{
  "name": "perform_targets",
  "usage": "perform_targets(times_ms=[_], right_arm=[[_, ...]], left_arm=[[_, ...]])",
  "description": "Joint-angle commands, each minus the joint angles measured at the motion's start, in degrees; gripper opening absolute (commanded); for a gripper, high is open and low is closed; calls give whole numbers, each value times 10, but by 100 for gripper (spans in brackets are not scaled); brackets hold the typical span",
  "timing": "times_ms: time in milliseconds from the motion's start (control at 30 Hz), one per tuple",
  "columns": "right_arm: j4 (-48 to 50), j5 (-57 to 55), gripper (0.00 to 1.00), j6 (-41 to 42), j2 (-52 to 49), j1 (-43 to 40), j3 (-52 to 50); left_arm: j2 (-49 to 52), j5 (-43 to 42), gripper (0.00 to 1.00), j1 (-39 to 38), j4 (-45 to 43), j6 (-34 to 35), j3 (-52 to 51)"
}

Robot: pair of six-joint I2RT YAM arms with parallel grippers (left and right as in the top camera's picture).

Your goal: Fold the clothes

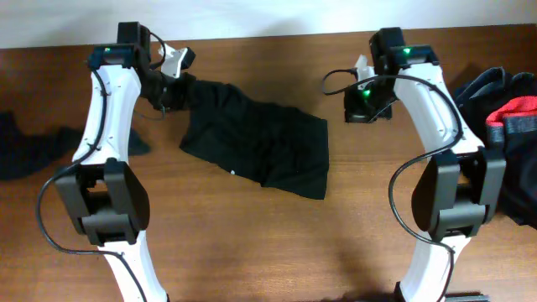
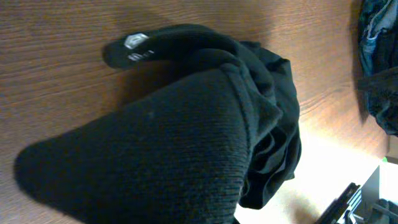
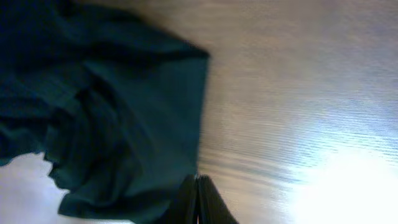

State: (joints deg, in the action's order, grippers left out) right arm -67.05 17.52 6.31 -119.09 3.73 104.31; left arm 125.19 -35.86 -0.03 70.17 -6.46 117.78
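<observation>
A black garment [image 1: 256, 143] lies crumpled on the wooden table, left of centre. My left gripper [image 1: 172, 84] is at its far left corner and holds that corner, bunched and raised slightly. In the left wrist view the black cloth [image 2: 161, 149] fills the lower frame and hides the fingers; a band with a white logo [image 2: 134, 42] curls beyond it. My right gripper [image 1: 365, 105] hovers to the right of the garment, apart from it. In the right wrist view its fingers [image 3: 198, 190] are pressed together and empty, beside the garment's edge [image 3: 124, 118].
A pile of clothes [image 1: 503, 109], dark with red and grey pieces, sits at the table's right edge. Another dark garment [image 1: 29, 143] lies at the left edge. Bare wood [image 1: 252, 243] stretches in front of the black garment.
</observation>
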Motion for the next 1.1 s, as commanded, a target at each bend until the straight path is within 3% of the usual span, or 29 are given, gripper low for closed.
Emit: perform_targets(times_ms=[0, 200, 367, 600, 900, 1067], right_arm=[[27, 66, 4, 35, -3, 25, -51], [136, 157, 4, 151, -3, 38, -150], [194, 168, 4, 225, -3, 33, -199], [200, 168, 4, 243, -3, 15, -202], [210, 164, 4, 257, -3, 14, -202], [215, 163, 4, 257, -3, 15, -202]], left_arm=[[-9, -3, 1, 3, -5, -2, 6], [-9, 3, 1, 3, -7, 4, 6], [-9, 7, 1, 3, -7, 5, 6], [-9, 59, 1, 3, -13, 44, 6], [-9, 150, 1, 3, -42, 193, 6], [-9, 158, 1, 3, -52, 219, 6]])
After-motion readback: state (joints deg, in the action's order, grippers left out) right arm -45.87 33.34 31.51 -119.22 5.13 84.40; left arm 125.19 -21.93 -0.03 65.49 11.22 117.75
